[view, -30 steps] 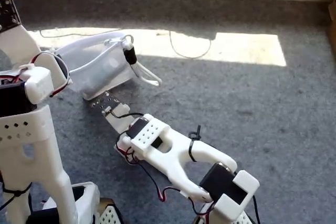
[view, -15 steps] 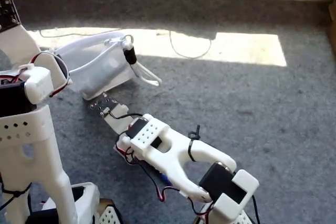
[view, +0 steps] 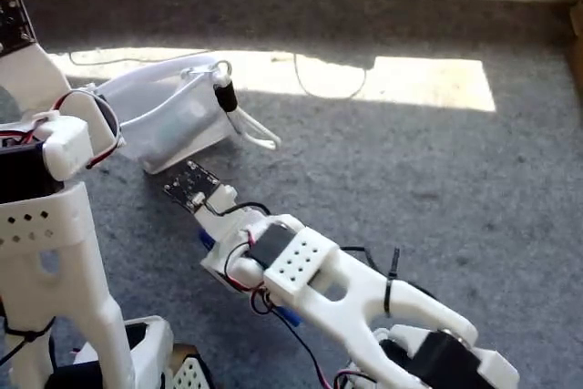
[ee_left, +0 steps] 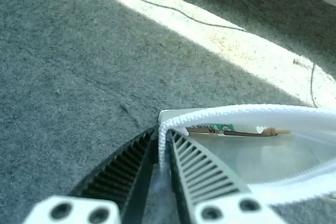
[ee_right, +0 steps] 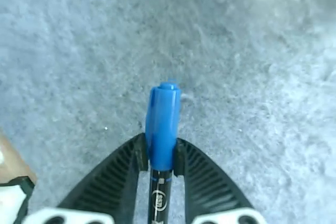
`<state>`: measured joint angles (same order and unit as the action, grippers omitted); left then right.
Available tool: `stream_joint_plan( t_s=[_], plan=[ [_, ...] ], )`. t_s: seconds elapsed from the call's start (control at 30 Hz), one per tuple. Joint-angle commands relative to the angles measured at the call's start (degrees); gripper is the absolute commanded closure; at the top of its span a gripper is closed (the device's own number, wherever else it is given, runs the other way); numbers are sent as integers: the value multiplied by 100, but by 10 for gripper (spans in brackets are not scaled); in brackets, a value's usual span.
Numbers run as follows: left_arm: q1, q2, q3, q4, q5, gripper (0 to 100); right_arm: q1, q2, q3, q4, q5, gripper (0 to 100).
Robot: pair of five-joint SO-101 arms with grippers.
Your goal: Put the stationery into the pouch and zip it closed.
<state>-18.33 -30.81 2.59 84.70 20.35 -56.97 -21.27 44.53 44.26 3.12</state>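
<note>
Gripping a blue marker (ee_right: pixel 161 119) in my right claw (ee_right: pixel 157 148), cap end fwd, over grey carpet (ee_right: pixel 252 51). My left claw (ee_left: pixel 163 136) is clamped on the corner of the clear pouch (ee_left: pixel 273 156), w/ a pen (ee_left: pixel 231 129) already inside. Best approach, I reckon: line the marker up w/ the open mouth, slide in low, release only once it's well inside.

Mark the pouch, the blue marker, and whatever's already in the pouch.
pouch (ee_left: pixel 236 111): left wrist view, on its white zipper edge.
blue marker (ee_right: pixel 163 124): right wrist view, on its cap.
item in pouch (ee_left: pixel 247 132): left wrist view, on its thin brown barrel.
</note>
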Motion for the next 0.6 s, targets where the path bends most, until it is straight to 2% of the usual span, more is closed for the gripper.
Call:
stream_joint_plan(
  t_s=[0.0, 0.43, 0.57],
  plan=[
    [-57, -136, -57, -123, 26, 993, 268, -1051, 127, 31, 53, 993],
    [919, -136, -75, -88, 9, 993, 576, -3389, 681, 48, 26, 993],
    [1235, -136, -127, -88, 9, 993, 901, -3908, 637, 22, -519, 993]
  ],
)
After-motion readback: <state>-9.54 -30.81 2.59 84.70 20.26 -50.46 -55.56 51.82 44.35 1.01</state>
